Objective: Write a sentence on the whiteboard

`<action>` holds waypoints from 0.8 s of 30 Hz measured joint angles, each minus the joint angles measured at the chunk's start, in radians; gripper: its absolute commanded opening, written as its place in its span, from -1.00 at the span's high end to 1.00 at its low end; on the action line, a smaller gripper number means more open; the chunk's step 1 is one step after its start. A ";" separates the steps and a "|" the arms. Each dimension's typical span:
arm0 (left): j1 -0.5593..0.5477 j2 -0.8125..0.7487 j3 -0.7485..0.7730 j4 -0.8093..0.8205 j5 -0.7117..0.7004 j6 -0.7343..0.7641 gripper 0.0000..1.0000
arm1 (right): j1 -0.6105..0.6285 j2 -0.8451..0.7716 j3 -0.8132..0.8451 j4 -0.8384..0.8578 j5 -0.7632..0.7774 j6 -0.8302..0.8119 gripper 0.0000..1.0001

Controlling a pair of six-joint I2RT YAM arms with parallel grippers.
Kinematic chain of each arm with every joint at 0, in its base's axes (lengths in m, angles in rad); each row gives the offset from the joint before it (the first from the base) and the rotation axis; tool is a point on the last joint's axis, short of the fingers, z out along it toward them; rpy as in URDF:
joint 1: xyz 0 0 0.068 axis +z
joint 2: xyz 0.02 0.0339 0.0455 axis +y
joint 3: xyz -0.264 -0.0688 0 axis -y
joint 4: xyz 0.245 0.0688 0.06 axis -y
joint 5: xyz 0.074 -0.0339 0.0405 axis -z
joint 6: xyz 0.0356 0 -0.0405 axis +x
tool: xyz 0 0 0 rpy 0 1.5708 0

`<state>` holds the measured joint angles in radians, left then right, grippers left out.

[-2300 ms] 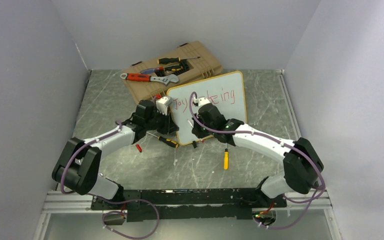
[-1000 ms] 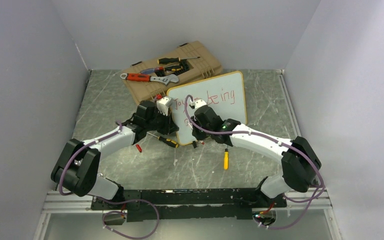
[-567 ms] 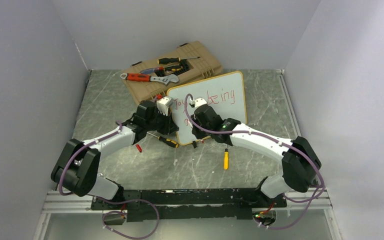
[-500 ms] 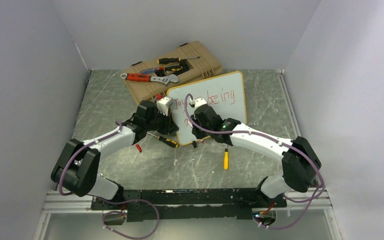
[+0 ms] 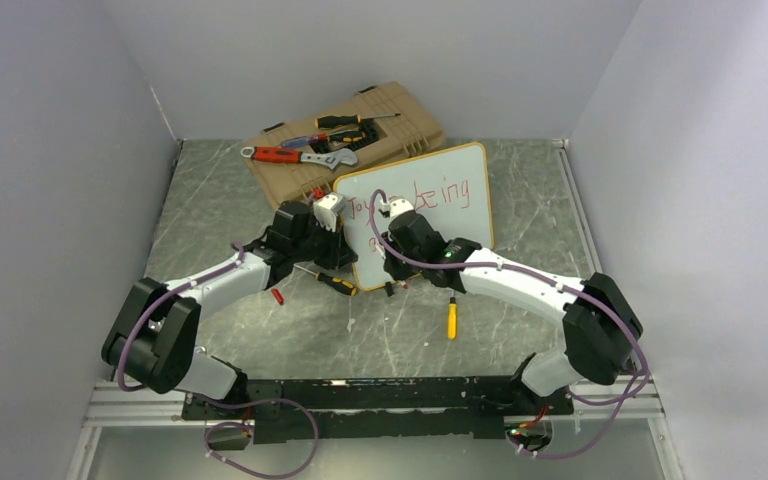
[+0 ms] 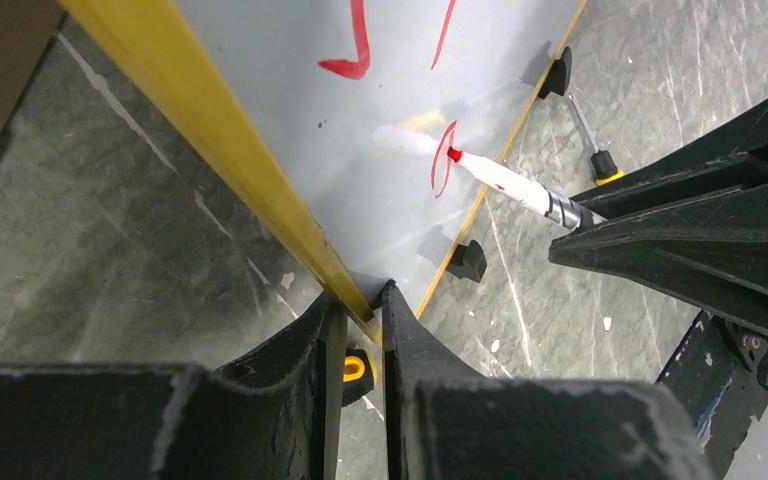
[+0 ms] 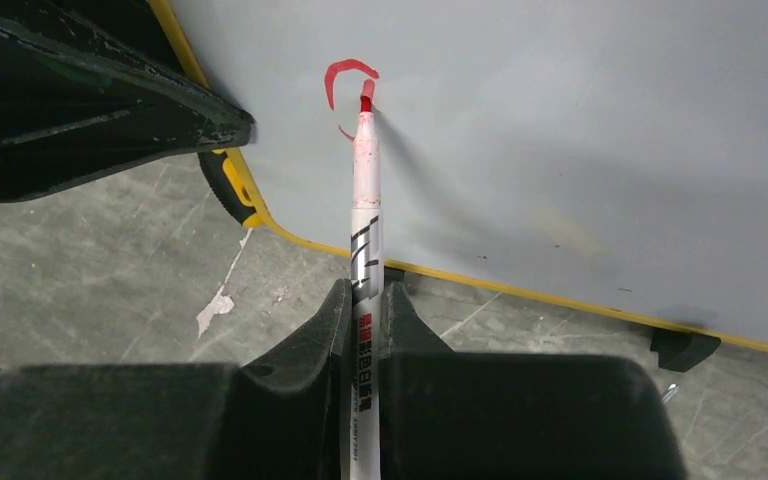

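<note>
The whiteboard [image 5: 465, 228] stands tilted on black clip feet, its face grey-white in the wrist views [image 7: 560, 120]. My left gripper [image 6: 360, 300] is shut on its yellow frame [image 6: 210, 130] near the lower left corner. My right gripper [image 7: 365, 290] is shut on a white marker [image 7: 365, 220]. The marker's red tip touches the board at a small red curve [image 7: 345, 75], low on the left. The sentence [image 5: 450, 193] shows as red words along the top line, partly hidden by the right wrist. From above, the left gripper [image 5: 345, 250] and right gripper [image 5: 392, 258] flank the board's lower left.
A tan toolbox [image 5: 400, 125] behind the board carries a red wrench [image 5: 290, 155] and screwdrivers. On the table lie a yellow-handled screwdriver [image 5: 451, 318], a black-and-yellow one [image 5: 335, 283] under the left gripper, and a small red cap [image 5: 277, 295]. Walls close in on three sides.
Since the earliest frame my right gripper has shifted a little left and down over the board with the marker. Over the last second both arms have barely moved.
</note>
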<state>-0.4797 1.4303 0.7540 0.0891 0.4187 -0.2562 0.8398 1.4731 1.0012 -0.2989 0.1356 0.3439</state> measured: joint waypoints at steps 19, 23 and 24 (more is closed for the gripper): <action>-0.003 -0.006 0.000 -0.006 -0.010 0.005 0.87 | 0.004 -0.128 -0.027 0.036 0.100 0.015 1.00; -0.003 -0.006 0.000 -0.006 -0.010 0.005 0.87 | 0.002 -0.101 -0.009 0.051 0.100 0.003 1.00; -0.003 -0.006 0.000 -0.006 -0.010 0.005 0.88 | 0.002 -0.089 -0.005 0.053 0.100 0.002 1.00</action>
<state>-0.4824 1.4239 0.7540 0.0830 0.4091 -0.2512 0.8413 1.3838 0.9958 -0.2462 0.2352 0.3454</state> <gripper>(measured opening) 0.206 0.095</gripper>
